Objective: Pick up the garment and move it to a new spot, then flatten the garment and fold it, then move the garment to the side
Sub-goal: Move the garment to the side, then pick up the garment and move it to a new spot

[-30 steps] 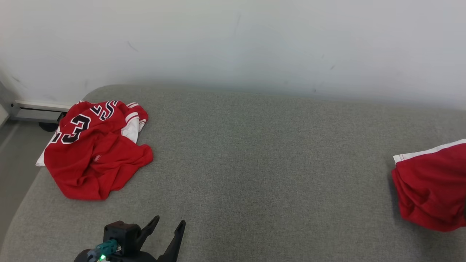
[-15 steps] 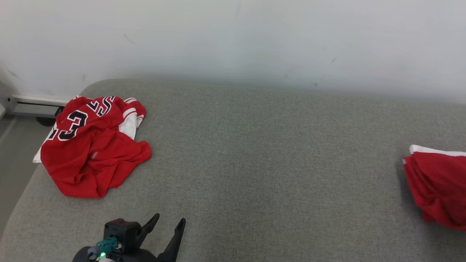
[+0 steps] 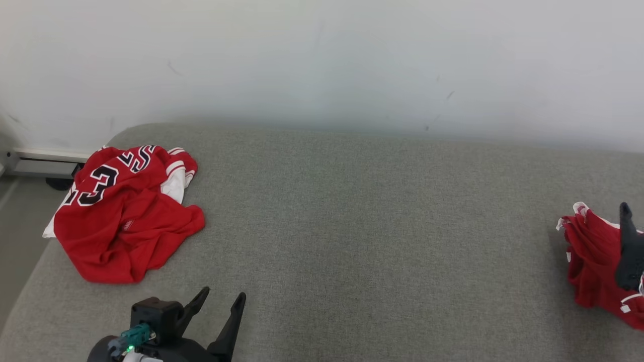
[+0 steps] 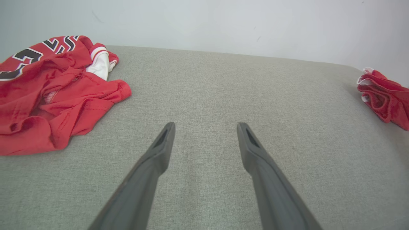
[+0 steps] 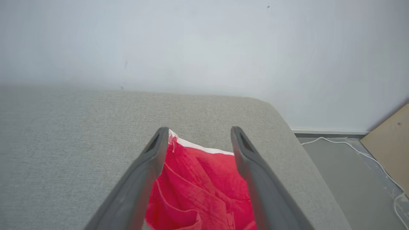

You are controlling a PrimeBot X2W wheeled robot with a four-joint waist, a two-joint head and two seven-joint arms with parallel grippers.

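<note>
Soft red knit cloth garment [image 5: 198,191], coarse-woven grey cushion [image 3: 352,226] (matt)

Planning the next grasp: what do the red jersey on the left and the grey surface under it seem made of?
Jersey: thin soft knit, likely synthetic; matte, crumpled in loose folds, stitched hems visible. Surface: coarse woven upholstery cloth, matte, weave visible; rounded corners hint at padding.

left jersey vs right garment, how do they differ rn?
The left jersey lies spread and crumpled, black numbers showing; the right garment is a tighter bundle, no print visible. The right gripper stands open over the right garment; the left jersey lies apart from the open left gripper. Both are red with white trim, on the grey cushion.
</note>
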